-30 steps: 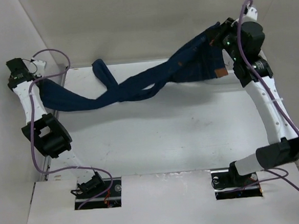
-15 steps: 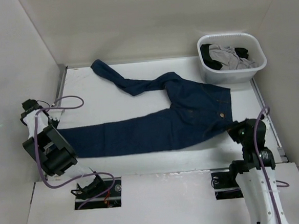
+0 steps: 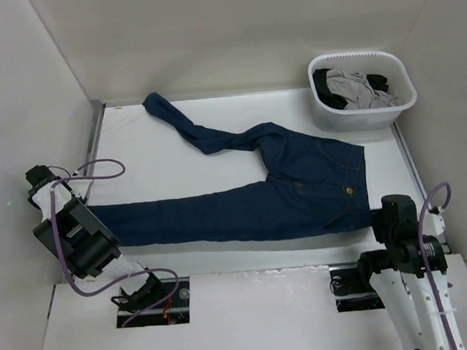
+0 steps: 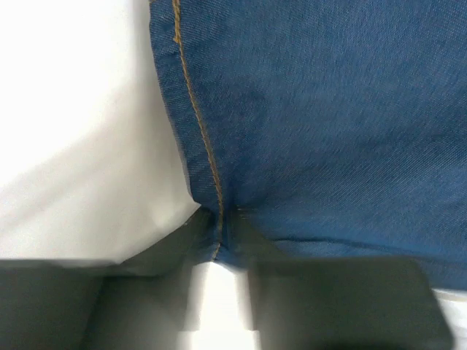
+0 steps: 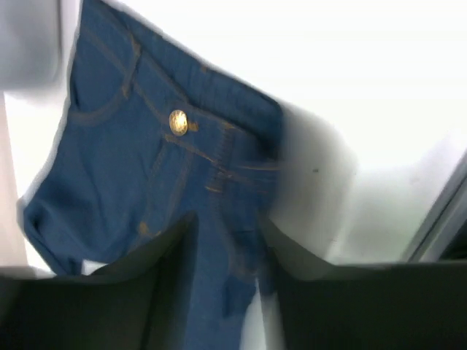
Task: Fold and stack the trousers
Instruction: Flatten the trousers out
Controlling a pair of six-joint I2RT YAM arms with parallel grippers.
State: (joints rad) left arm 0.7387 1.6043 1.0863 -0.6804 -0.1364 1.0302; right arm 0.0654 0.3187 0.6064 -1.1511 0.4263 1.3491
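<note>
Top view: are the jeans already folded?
No, the jeans lie spread flat on the table, their two legs splayed apart.

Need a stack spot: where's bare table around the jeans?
Free: the wedge of table between the two legs of the jeans; the far strip between the upper leg and the laundry basket. Only a thin strip along the near edge. Crowded: right side, with waistband, basket and right arm.
</note>
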